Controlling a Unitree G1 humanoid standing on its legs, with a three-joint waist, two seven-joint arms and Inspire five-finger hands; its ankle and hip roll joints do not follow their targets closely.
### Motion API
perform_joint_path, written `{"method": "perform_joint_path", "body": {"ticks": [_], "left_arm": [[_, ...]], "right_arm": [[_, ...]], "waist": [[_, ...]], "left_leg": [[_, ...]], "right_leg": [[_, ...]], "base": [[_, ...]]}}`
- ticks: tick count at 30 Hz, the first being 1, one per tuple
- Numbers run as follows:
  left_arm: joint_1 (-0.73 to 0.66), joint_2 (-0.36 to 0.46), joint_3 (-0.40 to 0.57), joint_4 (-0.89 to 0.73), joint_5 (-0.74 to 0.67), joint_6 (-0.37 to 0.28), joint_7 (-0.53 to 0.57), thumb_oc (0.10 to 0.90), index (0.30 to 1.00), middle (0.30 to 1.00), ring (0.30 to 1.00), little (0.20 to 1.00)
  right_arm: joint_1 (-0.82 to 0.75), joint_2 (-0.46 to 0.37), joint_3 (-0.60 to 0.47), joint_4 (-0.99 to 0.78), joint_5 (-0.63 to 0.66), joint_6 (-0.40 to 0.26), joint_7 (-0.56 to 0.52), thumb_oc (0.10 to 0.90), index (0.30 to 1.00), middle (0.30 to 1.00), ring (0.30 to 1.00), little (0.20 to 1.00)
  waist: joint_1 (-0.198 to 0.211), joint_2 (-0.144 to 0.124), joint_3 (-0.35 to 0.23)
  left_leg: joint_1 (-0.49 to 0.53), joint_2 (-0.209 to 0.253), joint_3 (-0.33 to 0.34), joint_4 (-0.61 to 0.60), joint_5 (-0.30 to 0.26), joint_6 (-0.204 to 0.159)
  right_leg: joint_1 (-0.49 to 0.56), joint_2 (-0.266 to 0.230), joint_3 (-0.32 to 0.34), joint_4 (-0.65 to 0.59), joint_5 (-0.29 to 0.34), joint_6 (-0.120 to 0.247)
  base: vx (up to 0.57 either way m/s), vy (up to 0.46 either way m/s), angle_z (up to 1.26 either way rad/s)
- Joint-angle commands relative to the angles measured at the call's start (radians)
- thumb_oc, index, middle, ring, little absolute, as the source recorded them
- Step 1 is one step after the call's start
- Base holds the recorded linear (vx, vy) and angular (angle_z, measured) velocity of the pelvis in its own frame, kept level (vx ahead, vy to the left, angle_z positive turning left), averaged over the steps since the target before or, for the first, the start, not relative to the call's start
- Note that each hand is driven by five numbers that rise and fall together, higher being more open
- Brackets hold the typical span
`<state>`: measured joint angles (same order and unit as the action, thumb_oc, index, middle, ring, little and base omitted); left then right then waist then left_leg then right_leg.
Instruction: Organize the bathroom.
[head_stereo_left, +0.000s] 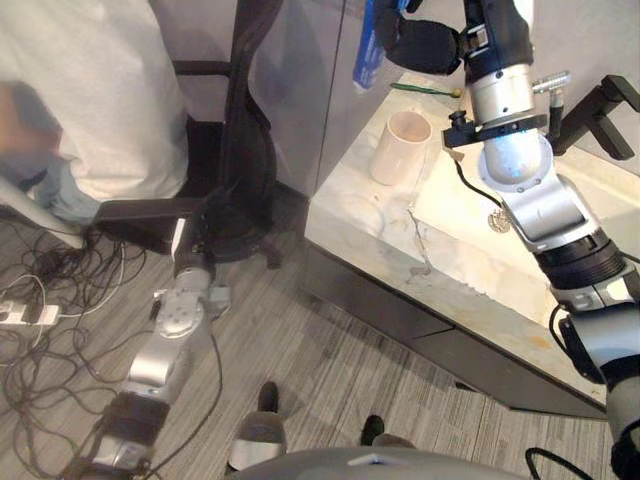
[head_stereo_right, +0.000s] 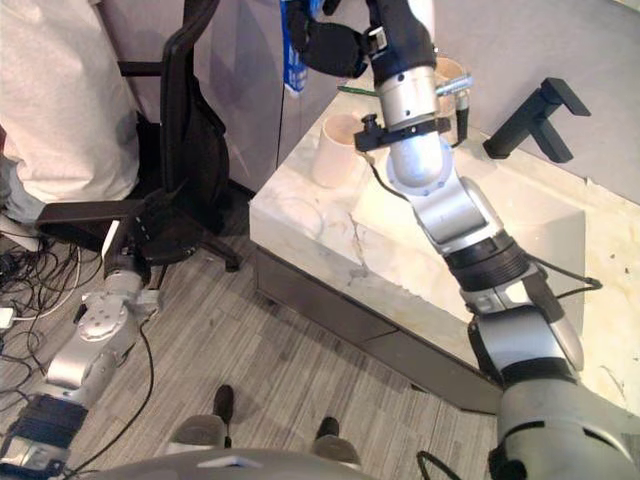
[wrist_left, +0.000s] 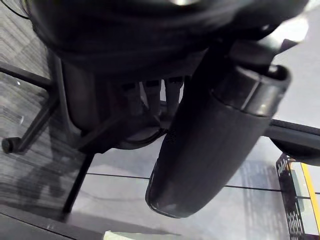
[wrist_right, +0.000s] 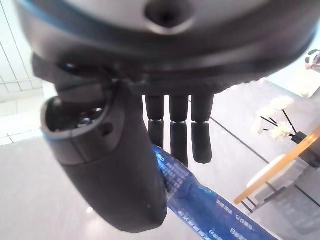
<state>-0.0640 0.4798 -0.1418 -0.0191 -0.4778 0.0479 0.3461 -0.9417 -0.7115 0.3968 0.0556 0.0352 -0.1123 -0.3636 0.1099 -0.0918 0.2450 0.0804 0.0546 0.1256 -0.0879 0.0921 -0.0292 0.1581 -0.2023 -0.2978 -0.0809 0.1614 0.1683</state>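
Note:
My right hand (head_stereo_left: 420, 45) is raised above the back left corner of the marble counter (head_stereo_left: 360, 215), shut on a blue tube (head_stereo_left: 365, 50) that hangs from it. In the right wrist view the blue tube (wrist_right: 200, 205) runs between the thumb and the curled fingers (wrist_right: 177, 135). Below it a cream cup (head_stereo_left: 400, 147) stands upright on the counter, and a green toothbrush (head_stereo_left: 425, 90) lies behind the cup. A second cup stands further back. My left hand (head_stereo_left: 190, 262) hangs low by the base of a black office chair, fingers relaxed and holding nothing (wrist_left: 210, 150).
A black faucet (head_stereo_right: 530, 120) stands at the back of the sink basin (head_stereo_right: 520, 215). The black office chair (head_stereo_left: 240, 150) stands left of the counter. A person in white (head_stereo_left: 90, 90) is beside it. Several cables (head_stereo_left: 50, 300) lie on the floor at the left.

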Motion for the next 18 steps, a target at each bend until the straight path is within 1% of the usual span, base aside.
{"method": "perform_joint_path", "body": {"ticks": [1,7,12,18], "left_arm": [[0.036,0.003,-0.031,-0.08,0.03,-0.066,-0.013,0.8,0.9,0.9,0.9,0.9],[0.046,0.001,-0.032,-0.073,0.034,-0.072,-0.029,0.8,0.9,0.9,0.9,0.9],[0.056,0.0,-0.023,-0.071,0.032,-0.072,-0.034,0.8,0.9,0.9,0.9,0.9],[0.06,-0.004,-0.017,-0.073,0.037,-0.062,-0.024,0.8,0.9,0.9,0.9,0.9]], "right_arm": [[-0.125,-0.024,-0.048,0.031,-0.009,-0.051,-0.083,0.4,0.3,0.3,0.3,0.3],[-0.108,-0.04,-0.054,0.026,-0.008,-0.04,-0.048,0.4,0.3,0.3,0.3,0.3],[-0.075,-0.044,-0.061,-0.022,-0.021,-0.023,-0.006,0.4,0.3,0.3,0.3,0.3],[-0.051,-0.02,-0.048,-0.015,-0.028,-0.006,0.012,0.4,0.3,0.3,0.3,0.3]], "waist": [[0.006,0.019,-0.204],[0.006,0.011,-0.207],[0.003,0.008,-0.206],[0.014,0.01,-0.205]], "left_leg": [[-0.017,0.023,0.015,0.001,-0.091,-0.03],[-0.015,0.015,0.015,0.001,-0.095,-0.024],[-0.011,0.011,0.022,0.001,-0.101,-0.021],[-0.015,0.005,-0.005,0.001,-0.102,-0.018]], "right_leg": [[-0.041,0.027,0.006,0.094,-0.191,0.015],[-0.032,0.029,0.012,0.086,-0.188,0.016],[-0.03,0.021,0.007,0.082,-0.181,0.024],[-0.029,0.023,0.011,0.078,-0.18,0.024]], "base": [[0.02,0.009,-0.1],[0.01,0.007,-0.18],[0.0,-0.007,-0.17],[0.02,-0.012,-0.01]]}}
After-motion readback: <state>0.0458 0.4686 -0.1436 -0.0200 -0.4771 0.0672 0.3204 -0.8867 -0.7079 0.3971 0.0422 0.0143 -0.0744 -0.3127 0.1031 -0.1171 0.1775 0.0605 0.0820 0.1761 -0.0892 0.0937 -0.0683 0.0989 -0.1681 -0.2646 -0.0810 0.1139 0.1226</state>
